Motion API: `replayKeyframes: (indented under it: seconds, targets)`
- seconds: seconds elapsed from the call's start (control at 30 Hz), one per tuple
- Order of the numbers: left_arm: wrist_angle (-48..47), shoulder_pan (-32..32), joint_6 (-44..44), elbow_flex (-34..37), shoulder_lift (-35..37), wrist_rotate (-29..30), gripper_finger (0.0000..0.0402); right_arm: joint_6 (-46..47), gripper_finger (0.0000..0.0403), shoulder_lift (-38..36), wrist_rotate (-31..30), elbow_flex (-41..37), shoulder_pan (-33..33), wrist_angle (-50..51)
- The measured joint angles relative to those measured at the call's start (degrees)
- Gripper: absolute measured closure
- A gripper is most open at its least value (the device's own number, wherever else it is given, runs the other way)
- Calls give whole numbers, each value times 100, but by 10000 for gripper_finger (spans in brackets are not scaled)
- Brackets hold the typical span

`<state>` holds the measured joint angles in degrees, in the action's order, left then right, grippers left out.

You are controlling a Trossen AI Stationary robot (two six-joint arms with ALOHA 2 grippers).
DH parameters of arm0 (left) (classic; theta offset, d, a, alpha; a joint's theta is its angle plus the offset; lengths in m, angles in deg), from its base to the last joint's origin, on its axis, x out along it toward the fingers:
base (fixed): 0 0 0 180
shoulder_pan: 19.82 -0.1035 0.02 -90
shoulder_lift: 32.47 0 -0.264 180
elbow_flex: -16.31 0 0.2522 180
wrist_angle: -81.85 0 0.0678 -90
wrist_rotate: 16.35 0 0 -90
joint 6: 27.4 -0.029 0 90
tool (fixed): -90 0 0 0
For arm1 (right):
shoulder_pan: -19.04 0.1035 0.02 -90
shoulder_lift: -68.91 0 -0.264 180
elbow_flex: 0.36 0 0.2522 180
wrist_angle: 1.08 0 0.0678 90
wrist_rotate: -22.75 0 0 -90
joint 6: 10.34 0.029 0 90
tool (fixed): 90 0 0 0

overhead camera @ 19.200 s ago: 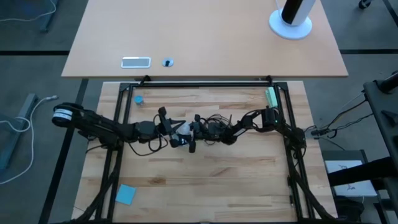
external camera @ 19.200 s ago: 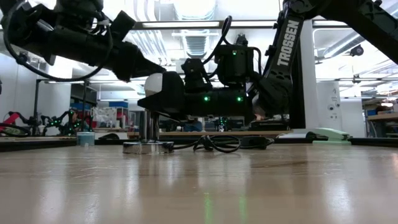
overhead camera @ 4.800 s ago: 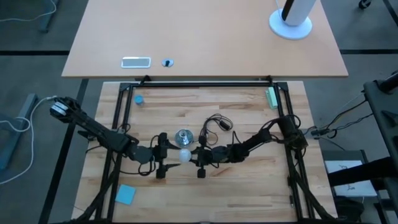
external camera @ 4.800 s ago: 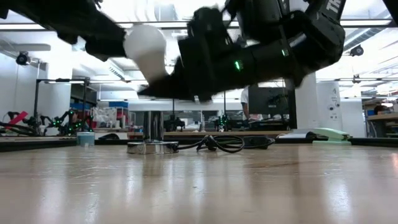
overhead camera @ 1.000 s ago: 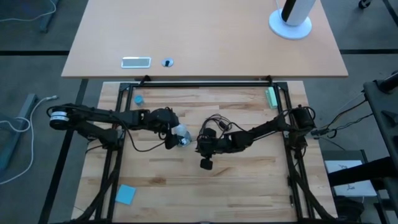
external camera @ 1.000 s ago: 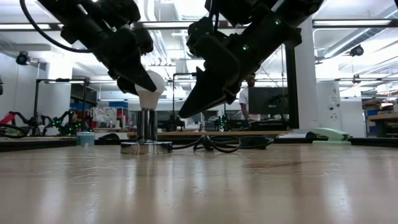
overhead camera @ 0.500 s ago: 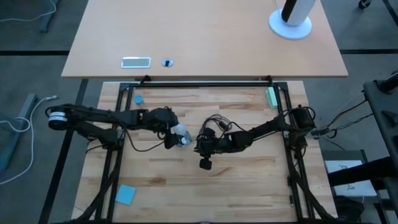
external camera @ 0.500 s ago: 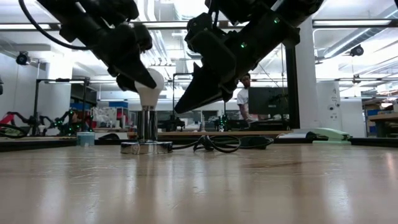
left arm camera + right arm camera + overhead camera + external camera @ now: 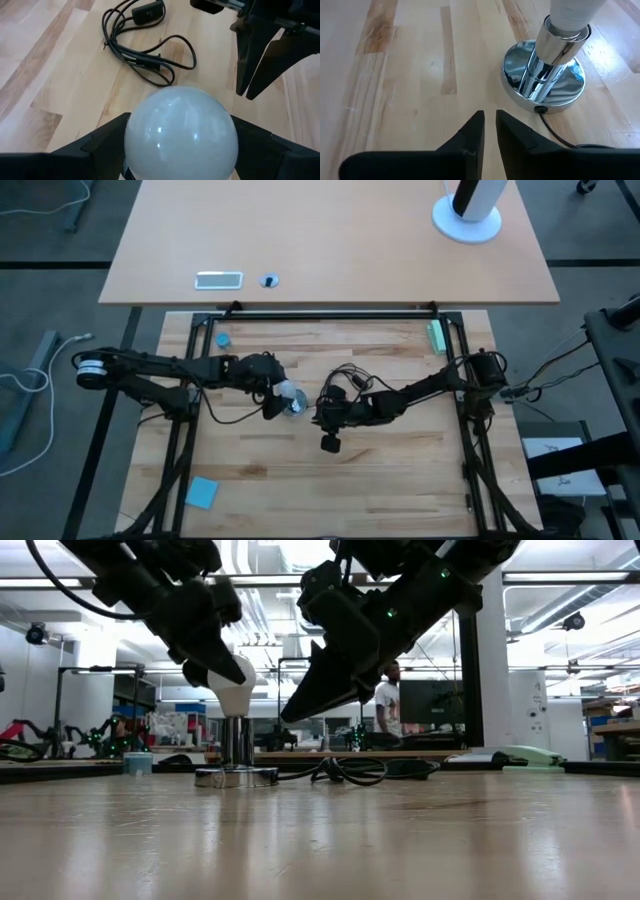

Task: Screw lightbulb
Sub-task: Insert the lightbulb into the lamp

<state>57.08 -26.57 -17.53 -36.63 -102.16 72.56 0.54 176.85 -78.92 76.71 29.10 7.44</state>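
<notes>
Upright, the lightbulb (image 9: pixel 232 686) points base-down into socket (image 9: pixel 543 75).

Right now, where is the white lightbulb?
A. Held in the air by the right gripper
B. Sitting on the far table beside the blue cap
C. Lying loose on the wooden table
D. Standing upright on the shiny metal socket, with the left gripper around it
D: the lightbulb stands upright on the chrome socket, with the left gripper either side of it, while the right gripper hangs empty beside it.
</notes>
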Motion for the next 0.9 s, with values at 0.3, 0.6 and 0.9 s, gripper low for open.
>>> replayKeyframes:
  seconds: [0.3, 0.6, 0.9]
  targets:
    - [-43, 2, -13, -76, 48, 0, 120, -1, 361, 0, -40, 0, 0, -4]
    - [-119, 2, 24, -76, 48, 0, 96, 4, 362, 0, -40, 0, 0, -4]
    - [-218, 2, 22, -133, 69, 0, 107, 6, 357, 0, -39, 0, 0, -2]
